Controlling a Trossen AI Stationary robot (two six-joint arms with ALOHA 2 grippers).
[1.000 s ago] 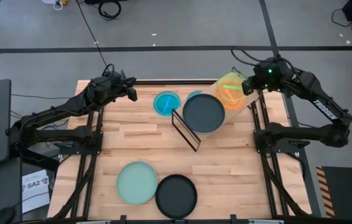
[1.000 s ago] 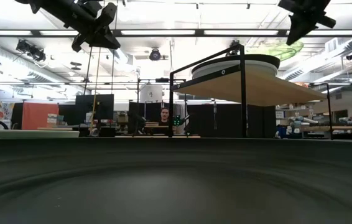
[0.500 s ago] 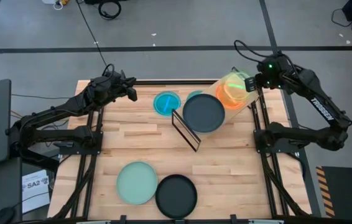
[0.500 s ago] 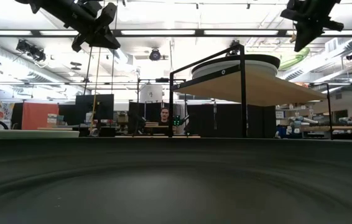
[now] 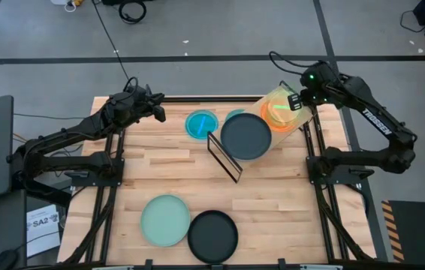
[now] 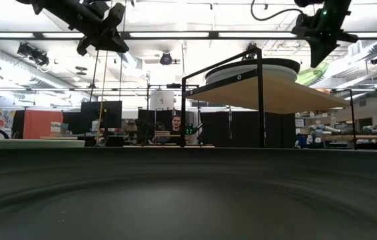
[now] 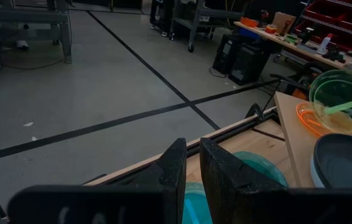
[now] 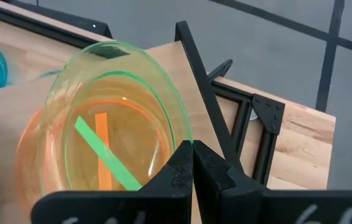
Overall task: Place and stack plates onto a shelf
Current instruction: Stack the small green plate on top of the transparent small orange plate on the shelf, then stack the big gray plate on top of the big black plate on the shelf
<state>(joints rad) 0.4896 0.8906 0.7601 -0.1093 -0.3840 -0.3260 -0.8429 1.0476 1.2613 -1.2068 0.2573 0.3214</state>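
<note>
My right gripper (image 5: pixel 296 100) is shut on a clear lime green plate (image 8: pixel 120 118), tilted over an orange plate (image 8: pixel 48 171). The orange plate lies on the shelf (image 5: pixel 293 129) at its far right end. A black plate (image 5: pixel 246 136) on top of a stack rests flat on the same board. Two teal plates (image 5: pixel 201 124) lie on the table beside the shelf. A mint plate (image 5: pixel 165 220) and another black plate (image 5: pixel 212 236) lie near the table's front edge. My left gripper (image 5: pixel 158 111) hangs over the far left, its fingers almost together with nothing between them. My right gripper pinches the lime green plate's rim (image 8: pixel 185 140) between its two fingers, on the side toward the table's far right corner. The fingers slant down from that side. The plate (image 5: pixel 278 105) is tilted above the orange plate; whether its low side touches it, I cannot tell.
The shelf's black wire frame (image 8: pixel 210 93) runs close beside my right fingers. In the low view the board (image 6: pixel 275 93) stands well above the tabletop on thin black legs. Open tabletop lies between the shelf and the two plates at the front.
My right gripper has tipped more steeply downward and sunk a little, staying shut. The lime green plate has tilted further and come lower over the orange plate.
</note>
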